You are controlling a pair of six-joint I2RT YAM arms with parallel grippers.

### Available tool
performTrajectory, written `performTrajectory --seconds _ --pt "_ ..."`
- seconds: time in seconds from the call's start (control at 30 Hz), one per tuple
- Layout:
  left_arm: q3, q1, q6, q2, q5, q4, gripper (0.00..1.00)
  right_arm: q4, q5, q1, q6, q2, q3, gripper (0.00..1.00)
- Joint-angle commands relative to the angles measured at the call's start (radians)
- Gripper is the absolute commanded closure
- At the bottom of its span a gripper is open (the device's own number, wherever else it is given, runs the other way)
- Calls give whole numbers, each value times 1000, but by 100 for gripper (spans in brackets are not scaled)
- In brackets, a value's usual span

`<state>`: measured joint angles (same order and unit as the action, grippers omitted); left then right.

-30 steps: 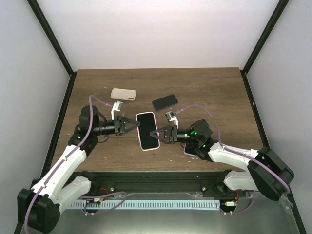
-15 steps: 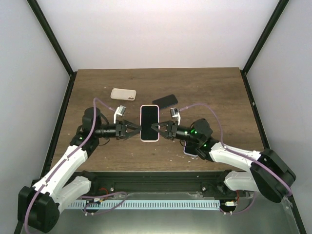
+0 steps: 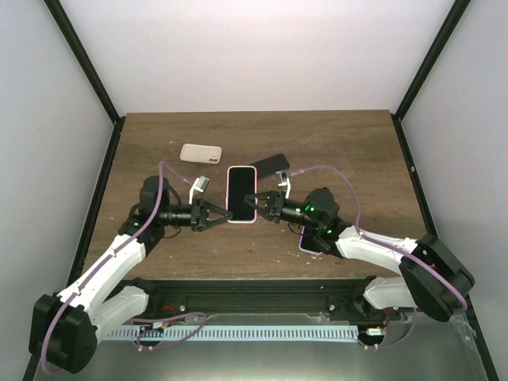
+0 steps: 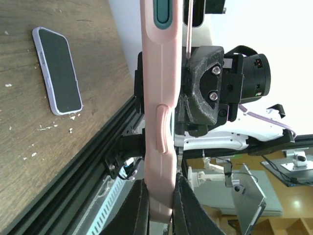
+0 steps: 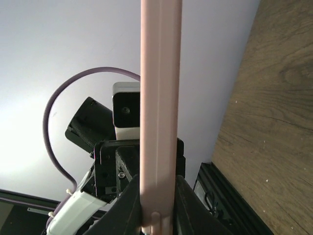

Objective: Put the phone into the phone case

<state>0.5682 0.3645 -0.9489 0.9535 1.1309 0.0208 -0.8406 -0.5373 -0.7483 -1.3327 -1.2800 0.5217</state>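
Note:
A pink phone case (image 3: 241, 194) with a black-screened phone in it, screen up, is held between my two grippers near the table's middle. My left gripper (image 3: 220, 214) is shut on its left long edge, and my right gripper (image 3: 264, 205) is shut on its right long edge. In the left wrist view the pink case (image 4: 159, 98) stands edge-on, clamped in the left gripper (image 4: 160, 196). In the right wrist view the case's edge (image 5: 159, 98) is clamped in the right gripper (image 5: 157, 196). The case is held clear of the table.
A beige case (image 3: 200, 153) lies at the back left. A black phone (image 3: 270, 163) lies just behind the held case. A lavender-edged phone (image 3: 309, 242) lies under the right arm and shows in the left wrist view (image 4: 57, 70). A black rail (image 3: 254, 284) runs along the near edge.
The pink-cased phone turned from tilted to straight and moved away from the near edge. My right gripper moved with it, my left gripper moved a little toward the near edge, and both stayed shut on its edges.

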Motion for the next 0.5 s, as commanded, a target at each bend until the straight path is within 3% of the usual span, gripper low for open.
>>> performTrajectory --seconds 0.0,0.13,0.27,0.47 --pt "31 5 58 14 -11 -80 98 -53 12 5 30 9 51 82" --pt "43 5 88 8 -32 -123 100 -27 18 4 39 22 29 79" --pt "67 5 119 9 -52 -177 98 -1 8 4 64 32 29 93" --pt "98 5 99 -10 -76 -180 56 49 -20 4 104 49 39 94"
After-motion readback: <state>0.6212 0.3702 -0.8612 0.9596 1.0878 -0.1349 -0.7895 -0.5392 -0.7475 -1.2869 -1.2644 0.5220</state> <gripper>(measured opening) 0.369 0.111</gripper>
